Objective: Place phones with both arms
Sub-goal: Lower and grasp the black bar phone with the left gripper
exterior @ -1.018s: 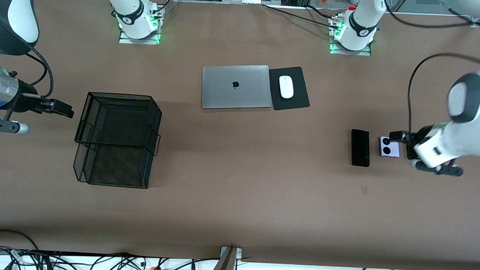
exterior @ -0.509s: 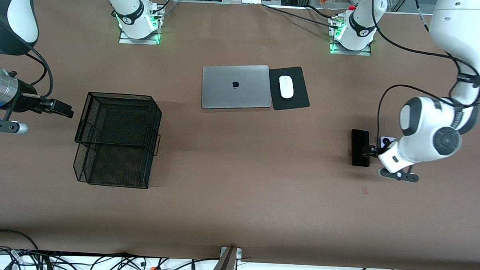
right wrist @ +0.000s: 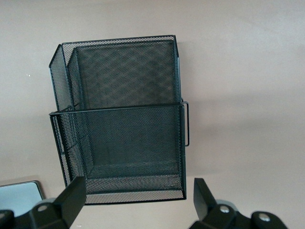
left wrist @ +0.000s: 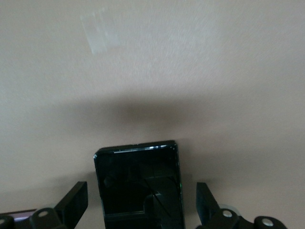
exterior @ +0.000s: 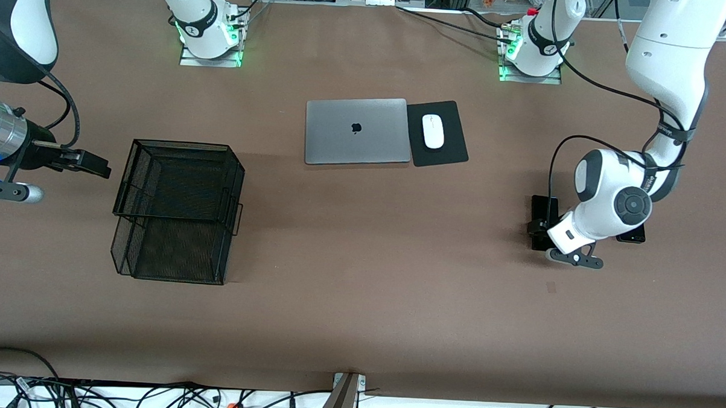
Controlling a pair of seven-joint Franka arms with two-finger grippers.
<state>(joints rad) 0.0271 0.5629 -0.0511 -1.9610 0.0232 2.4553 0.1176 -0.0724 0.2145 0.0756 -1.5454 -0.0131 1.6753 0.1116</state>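
Low in the right part of the front view, the left gripper (exterior: 542, 229) hangs over the long black phone (exterior: 544, 209), at the end of it that is closer to the camera. In the left wrist view the phone (left wrist: 139, 187) lies right between the two fingers (left wrist: 72, 202), which stand wide apart and hold nothing. The phone's long side runs up and down in the front view, so the fingers sit one on each long edge, and I think a straight drop and squeeze is all the next move needs. Just beside it, toward the right edge of the frame, the left arm covers the lilac-white phone, and only a corner of the squarish black phone (exterior: 632, 236) peeks out. Over at the left edge, the right gripper (exterior: 92, 163) waits wide open and empty next to the black mesh basket (exterior: 178, 209). It is well apart from all the phones, so the left arm is the one to pick up. Higher in the frame, near the middle of the bench (exterior: 359, 312), lie the grey laptop (exterior: 357, 131) and the white mouse (exterior: 432, 131) on its dark pad (exterior: 449, 149).
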